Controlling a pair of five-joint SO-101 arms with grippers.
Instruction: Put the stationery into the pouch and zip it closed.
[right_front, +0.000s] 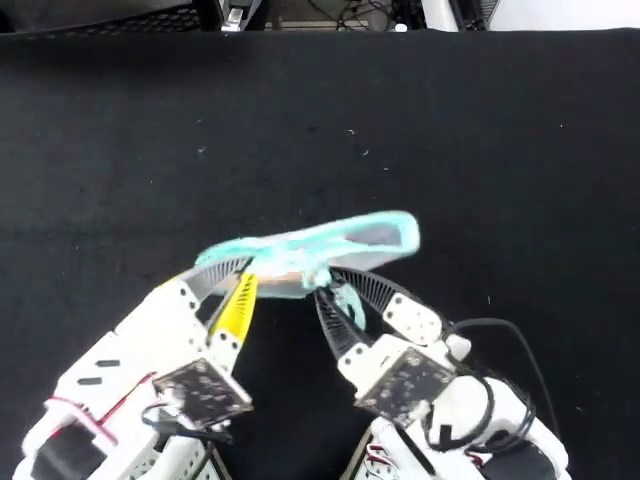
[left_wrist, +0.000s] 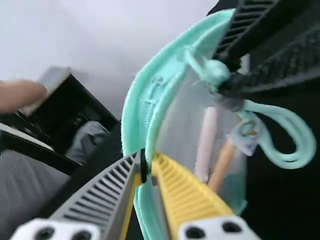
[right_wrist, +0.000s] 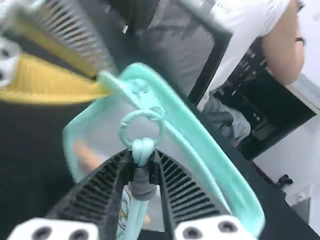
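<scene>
Clamping the pouch's (right_front: 330, 240) turquoise rim at its near left end, my left gripper (right_front: 245, 272) had one yellow and one dark ribbed finger pinched tight on the fabric. My right gripper (right_front: 325, 285), just beside it, was clenched on the zip pull cord (right_wrist: 141, 150), its two black ribbed fingers meeting on the grey bead below the cord's small ring (right_wrist: 142, 122). Both arms stood on a black cloth table (right_front: 400, 120). From the left wrist, the right gripper's fingers crossed in front of the pouch's far end, and a loose loop of cord (left_wrist: 290, 135) hung beside them. From the high camera, the pouch lay between the two grippers with its long axis across the table, its right end angled slightly toward the far side. Its wall was translucent mesh, bordered by a thick turquoise band with rounded corners. Through that wall showed a pale pink stick (left_wrist: 205, 140) and a wooden-coloured one (left_wrist: 222, 160), side by side. I could not tell how far the zip was drawn.
</scene>
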